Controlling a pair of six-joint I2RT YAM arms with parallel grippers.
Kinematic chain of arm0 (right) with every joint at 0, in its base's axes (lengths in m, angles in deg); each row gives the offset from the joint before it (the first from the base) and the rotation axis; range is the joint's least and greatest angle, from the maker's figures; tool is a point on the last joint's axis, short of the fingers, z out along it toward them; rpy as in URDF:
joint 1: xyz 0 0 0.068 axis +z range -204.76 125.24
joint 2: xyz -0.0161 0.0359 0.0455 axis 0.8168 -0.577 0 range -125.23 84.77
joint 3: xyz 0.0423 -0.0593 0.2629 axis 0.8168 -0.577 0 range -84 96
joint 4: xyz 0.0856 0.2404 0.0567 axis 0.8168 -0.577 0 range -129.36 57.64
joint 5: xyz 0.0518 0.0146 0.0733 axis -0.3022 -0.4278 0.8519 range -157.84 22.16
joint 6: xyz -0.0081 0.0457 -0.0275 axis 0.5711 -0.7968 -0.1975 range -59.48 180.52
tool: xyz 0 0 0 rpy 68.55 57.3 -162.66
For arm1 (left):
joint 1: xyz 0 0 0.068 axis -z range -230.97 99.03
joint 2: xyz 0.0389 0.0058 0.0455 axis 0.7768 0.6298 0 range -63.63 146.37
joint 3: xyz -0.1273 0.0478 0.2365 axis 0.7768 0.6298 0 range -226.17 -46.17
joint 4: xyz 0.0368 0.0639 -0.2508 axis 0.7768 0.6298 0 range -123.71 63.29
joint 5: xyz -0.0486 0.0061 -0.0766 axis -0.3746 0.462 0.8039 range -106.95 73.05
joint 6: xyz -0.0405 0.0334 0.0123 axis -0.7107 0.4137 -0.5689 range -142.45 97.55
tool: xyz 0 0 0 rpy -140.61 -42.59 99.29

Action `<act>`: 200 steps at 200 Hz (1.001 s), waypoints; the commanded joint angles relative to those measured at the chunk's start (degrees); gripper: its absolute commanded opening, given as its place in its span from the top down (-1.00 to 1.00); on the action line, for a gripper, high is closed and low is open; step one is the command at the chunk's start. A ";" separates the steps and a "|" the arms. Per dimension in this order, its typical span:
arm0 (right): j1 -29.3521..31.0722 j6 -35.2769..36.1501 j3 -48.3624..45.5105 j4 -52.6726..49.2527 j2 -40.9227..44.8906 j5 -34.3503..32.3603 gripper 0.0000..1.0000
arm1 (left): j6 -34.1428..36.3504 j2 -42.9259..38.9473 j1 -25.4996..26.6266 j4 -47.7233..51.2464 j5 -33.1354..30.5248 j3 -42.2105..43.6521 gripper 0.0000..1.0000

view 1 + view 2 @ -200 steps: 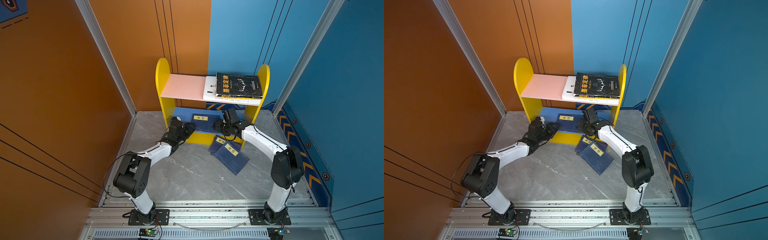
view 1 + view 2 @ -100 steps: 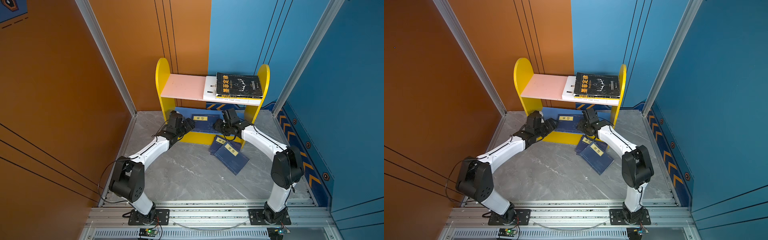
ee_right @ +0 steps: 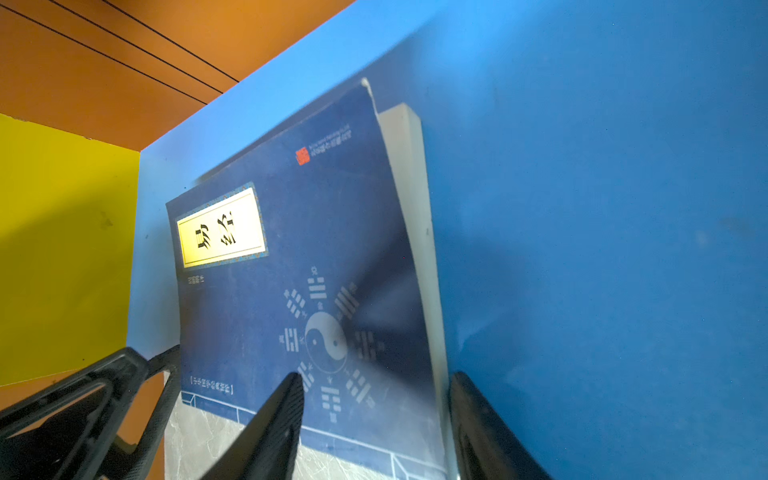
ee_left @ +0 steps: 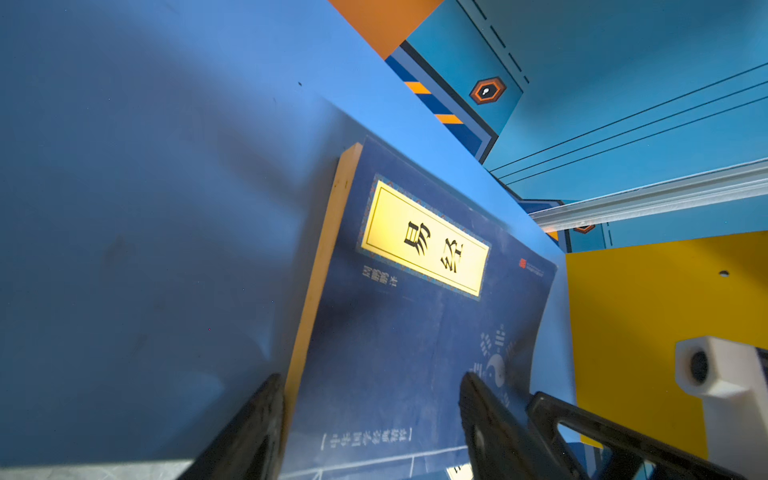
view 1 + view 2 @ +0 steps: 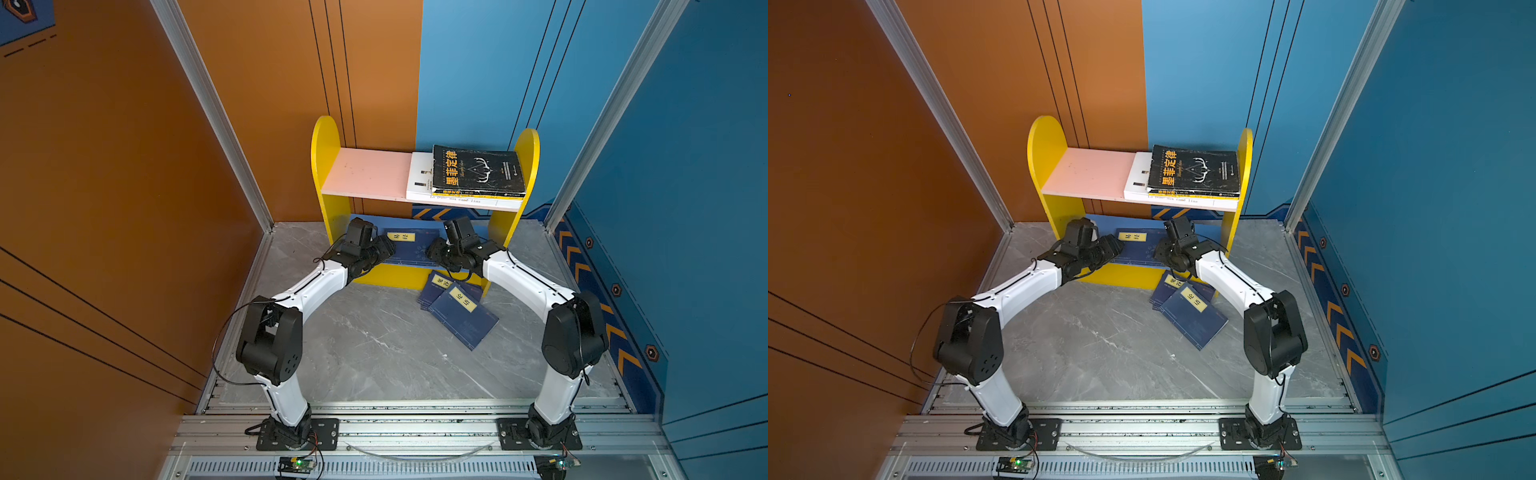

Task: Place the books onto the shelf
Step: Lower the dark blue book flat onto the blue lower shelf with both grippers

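Observation:
The shelf (image 5: pixel 326 137) stands against the back wall. On its pink upper board (image 5: pixel 365 172) a black book (image 5: pixel 478 170) lies on a white book (image 5: pixel 419 178). A navy book (image 5: pixel 409 245) (image 4: pixel 395 332) (image 3: pixel 311 249) with a yellow label lies flat on the blue lower board (image 4: pixel 166 208), its near end jutting slightly past the front. My left gripper (image 5: pixel 388 249) (image 4: pixel 370 380) is open astride its left edge. My right gripper (image 5: pixel 432 249) (image 3: pixel 376 378) is open astride its page edge. Two more navy books (image 5: pixel 463 316) (image 5: pixel 436 282) overlap on the floor.
The yellow side panels (image 5: pixel 1244 166) and the upper board close in the lower tier where both grippers reach. The floor books lie just under my right forearm (image 5: pixel 523 282), beside the yellow base strip (image 5: pixel 390 276). Orange and blue walls (image 5: pixel 665 208) surround the grey floor (image 5: pixel 374 345).
My left gripper has turned at the navy book's left edge and its jaws have widened. The right arm and the books have not moved.

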 commanded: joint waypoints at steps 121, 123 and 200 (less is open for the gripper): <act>1.27 -0.23 2.52 -3.94 -3.11 -1.32 -0.18 | 1.60 3.15 0.24 0.45 4.50 -4.11 -0.36; 1.28 -0.23 2.51 -3.97 -3.08 -1.40 -0.18 | 1.60 3.14 0.27 0.51 4.41 -4.02 -0.36; 1.56 5.26 1.06 -8.96 2.62 -6.22 -0.26 | 3.14 -4.89 -0.84 -0.84 -0.25 1.80 -0.45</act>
